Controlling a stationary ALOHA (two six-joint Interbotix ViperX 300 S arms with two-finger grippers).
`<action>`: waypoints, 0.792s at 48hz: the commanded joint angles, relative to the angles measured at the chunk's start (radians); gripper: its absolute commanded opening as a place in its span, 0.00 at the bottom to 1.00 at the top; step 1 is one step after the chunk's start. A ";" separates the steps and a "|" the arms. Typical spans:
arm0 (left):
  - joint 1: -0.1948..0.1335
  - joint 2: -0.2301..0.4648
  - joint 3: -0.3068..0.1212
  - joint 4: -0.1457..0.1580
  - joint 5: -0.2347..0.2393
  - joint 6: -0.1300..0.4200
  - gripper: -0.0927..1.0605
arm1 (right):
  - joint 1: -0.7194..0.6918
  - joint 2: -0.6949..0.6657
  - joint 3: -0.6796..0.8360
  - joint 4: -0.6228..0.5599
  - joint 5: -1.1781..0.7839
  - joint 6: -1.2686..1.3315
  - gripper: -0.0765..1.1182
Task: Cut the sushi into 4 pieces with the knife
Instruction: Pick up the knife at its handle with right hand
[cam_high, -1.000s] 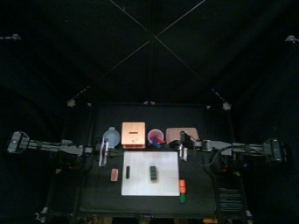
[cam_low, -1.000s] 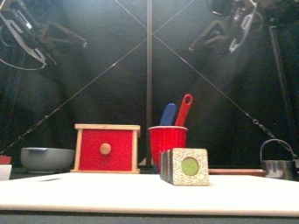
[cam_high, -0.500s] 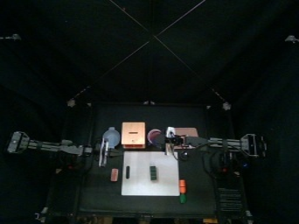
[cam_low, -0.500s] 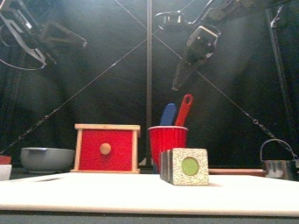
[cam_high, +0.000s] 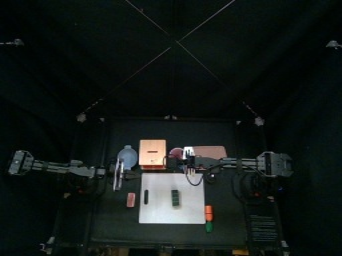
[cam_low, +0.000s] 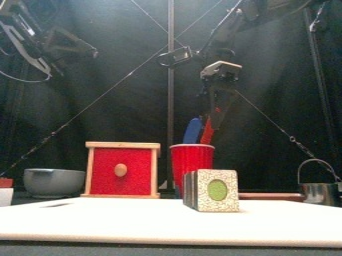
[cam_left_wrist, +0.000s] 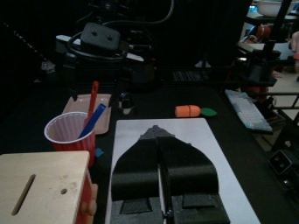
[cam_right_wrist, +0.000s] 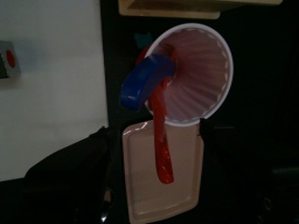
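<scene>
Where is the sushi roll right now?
In the top view, the sushi roll lies mid-table on the white cutting board, in front of the red cup.

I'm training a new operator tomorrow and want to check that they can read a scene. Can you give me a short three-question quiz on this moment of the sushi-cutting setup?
1. True or false: the sushi roll lies off the white cutting board.
2. Which thing does the right gripper hang over?
A. the wooden box
B. the red cup
C. the blue-grey bowl
3. Fill in: the jaws of the left gripper are ____.

Key:
1. False. It stands on the board.
2. B
3. shut
</scene>
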 joint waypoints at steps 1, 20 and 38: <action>0.003 0.002 -0.011 -0.002 -0.009 -0.002 0.19 | -0.009 -0.009 -0.029 -0.002 0.008 -0.003 0.89; 0.014 0.002 -0.005 -0.002 -0.009 -0.002 0.19 | -0.026 0.005 -0.034 -0.012 0.038 -0.006 0.52; 0.018 0.002 -0.003 -0.002 -0.009 -0.002 0.19 | -0.037 -0.006 -0.117 -0.008 0.067 -0.006 0.10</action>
